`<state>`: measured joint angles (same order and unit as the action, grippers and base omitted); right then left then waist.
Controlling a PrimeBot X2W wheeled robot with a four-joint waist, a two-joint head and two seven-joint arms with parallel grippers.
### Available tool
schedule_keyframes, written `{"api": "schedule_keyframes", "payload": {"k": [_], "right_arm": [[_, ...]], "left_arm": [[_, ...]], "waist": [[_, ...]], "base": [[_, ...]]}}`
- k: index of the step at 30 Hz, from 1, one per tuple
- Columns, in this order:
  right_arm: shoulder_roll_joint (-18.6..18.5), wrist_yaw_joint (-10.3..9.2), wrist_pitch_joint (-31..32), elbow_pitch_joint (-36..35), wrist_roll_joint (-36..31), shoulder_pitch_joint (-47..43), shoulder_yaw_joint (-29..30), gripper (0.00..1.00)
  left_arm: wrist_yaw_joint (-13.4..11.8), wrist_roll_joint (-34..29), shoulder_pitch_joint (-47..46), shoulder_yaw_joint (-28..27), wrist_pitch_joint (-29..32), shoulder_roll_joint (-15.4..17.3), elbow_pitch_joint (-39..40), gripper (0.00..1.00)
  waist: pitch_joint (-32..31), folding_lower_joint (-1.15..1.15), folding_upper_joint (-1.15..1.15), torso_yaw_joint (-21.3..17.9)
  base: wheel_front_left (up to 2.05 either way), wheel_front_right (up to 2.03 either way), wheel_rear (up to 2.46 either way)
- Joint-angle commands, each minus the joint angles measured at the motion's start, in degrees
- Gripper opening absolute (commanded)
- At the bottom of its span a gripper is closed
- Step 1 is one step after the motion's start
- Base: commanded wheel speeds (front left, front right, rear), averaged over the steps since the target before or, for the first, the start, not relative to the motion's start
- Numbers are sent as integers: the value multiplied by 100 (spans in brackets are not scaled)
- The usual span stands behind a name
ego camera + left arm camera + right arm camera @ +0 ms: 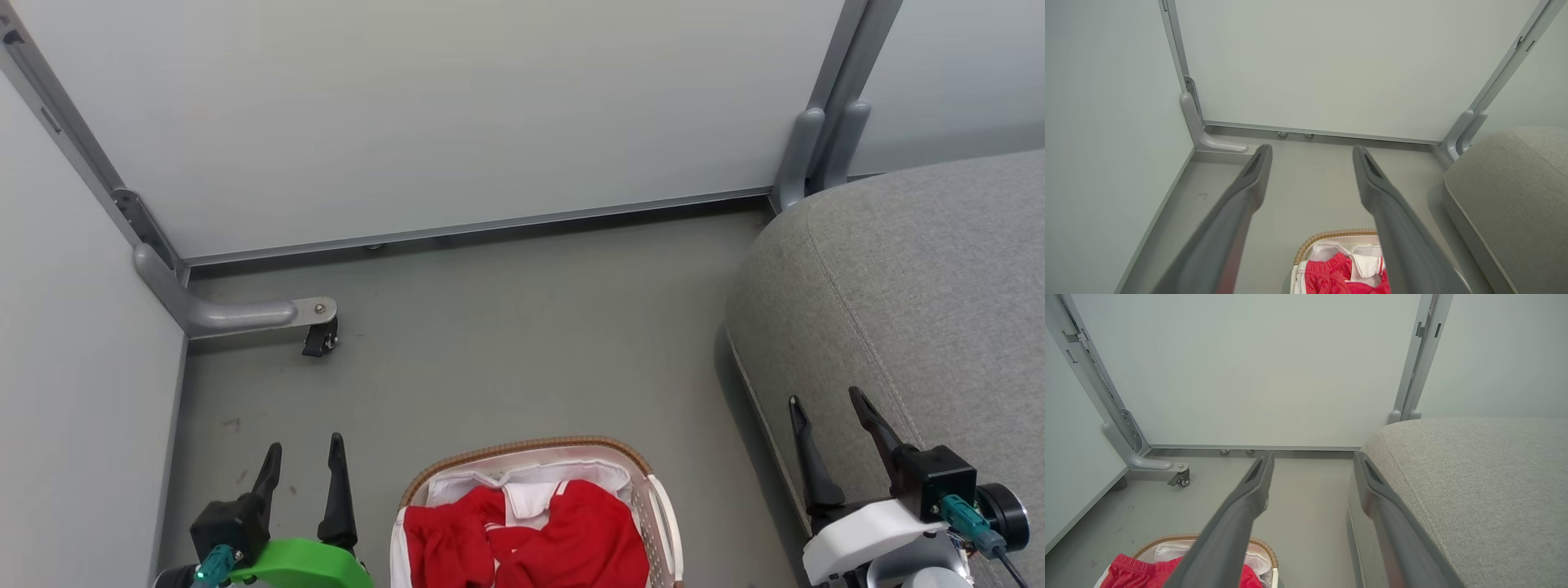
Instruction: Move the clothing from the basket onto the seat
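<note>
Down at the bottom middle of the head view, the basket [663,523] stands on the grey floor [506,327], its brown woven rim curving toward the far wall panel [424,114] and its white liner [531,478] showing along the inside. Within it lies the clothing [571,539] — red fabric bunched in two heaps with a white panel between them — all of it inside the rim and not yet on the seat [914,278]. That grey upholstered cushion, with its rounded edge and stitched seam, rises on the robot's right, a strip of floor between it and the basket. Just left of the basket hangs the left gripper [304,445], green-bodied, its two dark fingers spread apart with nothing between them, clear of the basket. On the other side the right gripper [823,398], white-bodied, also has its fingers parted and empty, seen against the seat's front edge. From the right wrist view one finger lies across the basket's rim and the red cloth, the other along the cushion's side — whether either touches cannot be told. A small black caster [320,339] sits under the partition foot at the far left.
</note>
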<state>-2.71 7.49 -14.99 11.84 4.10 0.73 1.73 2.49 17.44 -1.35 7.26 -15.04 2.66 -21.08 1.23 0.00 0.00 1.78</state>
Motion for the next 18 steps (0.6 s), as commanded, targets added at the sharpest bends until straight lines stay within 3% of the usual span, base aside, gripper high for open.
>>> {"api": "schedule_keyframes", "payload": {"k": [1, 18], "right_arm": [[-32, 0, -30, 18, 0, -42, 5, 100], [-32, 0, -30, -27, -5, -8, 12, 100]], "left_arm": [[-21, 9, 14, -15, -22, 40, -27, 100], [5, 0, -14, -15, -22, 39, -5, 100]], "waist": [[2, 0, 0, -2], [73, 0, 0, -27]], "base": [[0, 0, 0], [0, 0, 0]]}}
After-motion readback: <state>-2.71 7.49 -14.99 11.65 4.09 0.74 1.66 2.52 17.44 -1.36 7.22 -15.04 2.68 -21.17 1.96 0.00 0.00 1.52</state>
